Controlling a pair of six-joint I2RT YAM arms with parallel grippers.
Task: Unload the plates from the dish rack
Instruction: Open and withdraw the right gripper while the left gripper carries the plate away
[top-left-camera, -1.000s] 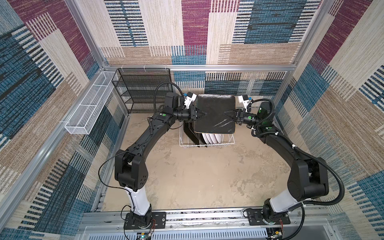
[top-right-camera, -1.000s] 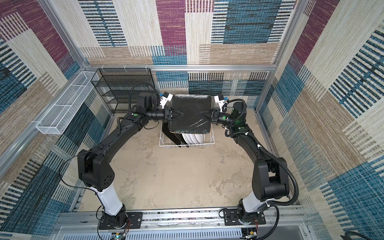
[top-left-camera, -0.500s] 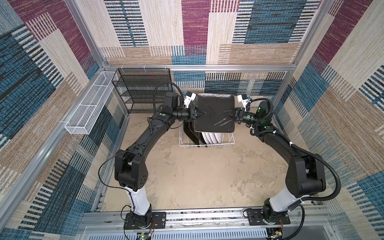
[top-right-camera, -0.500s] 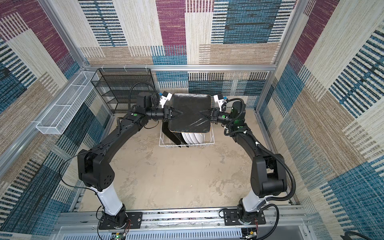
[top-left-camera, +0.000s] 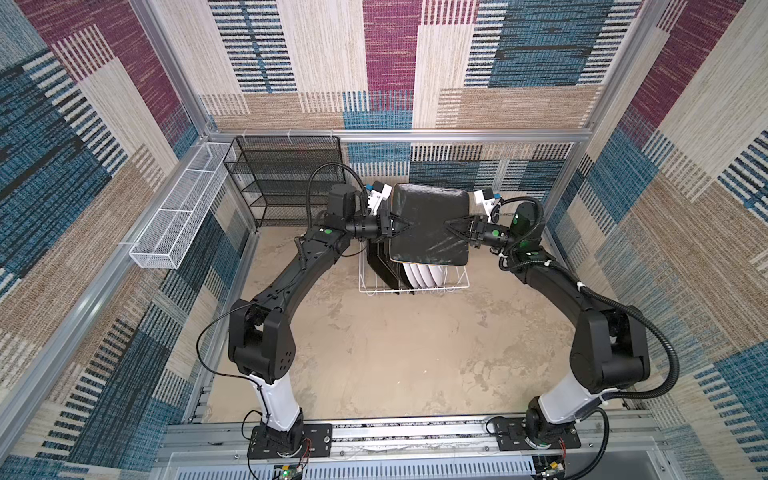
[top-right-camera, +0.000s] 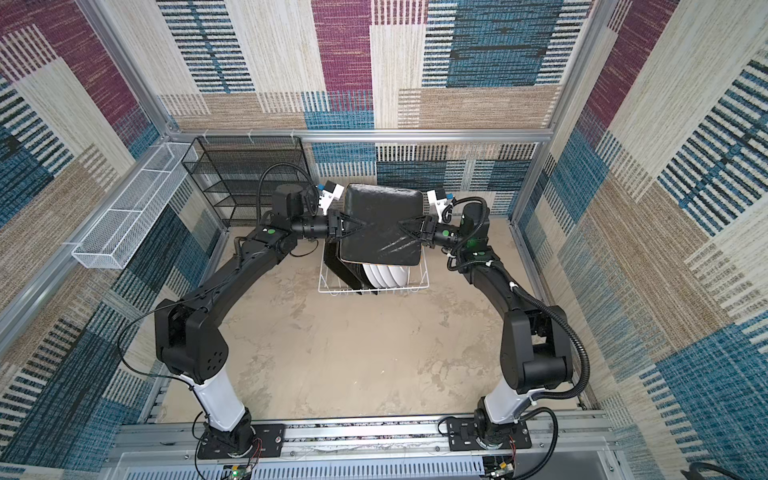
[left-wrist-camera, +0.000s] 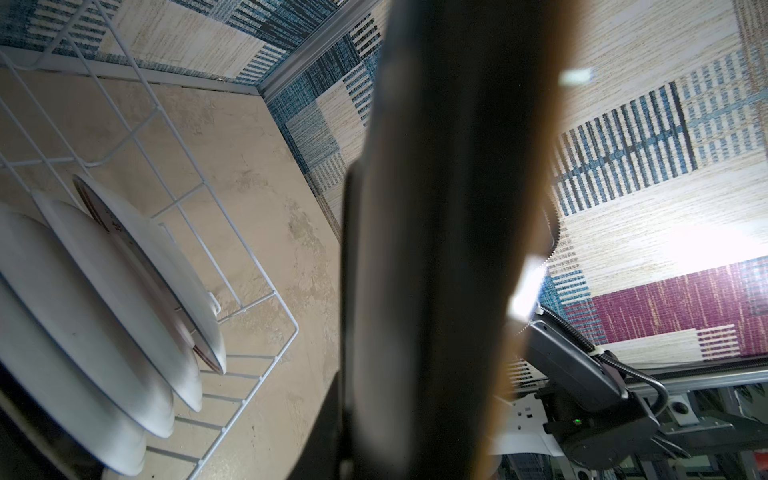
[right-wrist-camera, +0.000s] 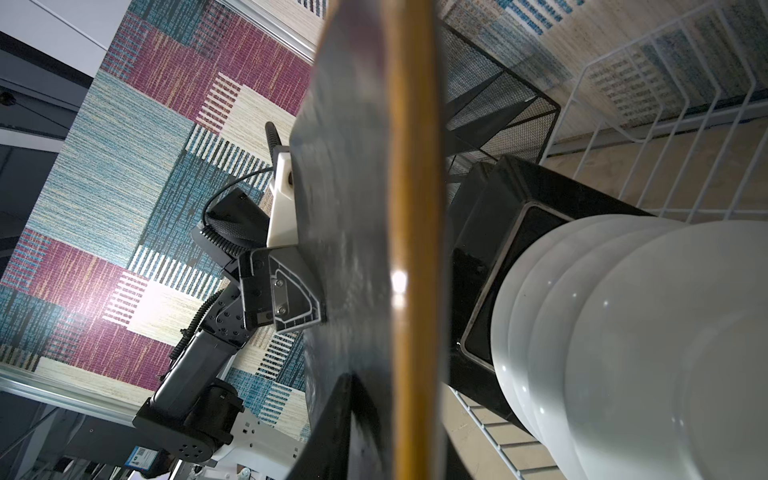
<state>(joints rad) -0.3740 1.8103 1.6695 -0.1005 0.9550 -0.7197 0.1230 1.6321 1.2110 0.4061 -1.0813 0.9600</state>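
While held over the dish rack (top-left-camera: 453, 286), black back upward: square plate (top-left-camera: 430, 226) | left gripper (top-left-camera: 400, 226): pinching its left edge; right gripper (top-left-camera: 455, 227): pinching its right edge | in rack: round plates (top-left-camera: 424, 274) upright, beside two black square plates (top-left-camera: 380, 266)

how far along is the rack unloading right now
Done: nothing visibly, no plate lies on the table yet. In hand: one square plate, held roughly flat above the dish rack between the left gripper and right gripper. Left: the black square plates and round white plates standing in the rack.
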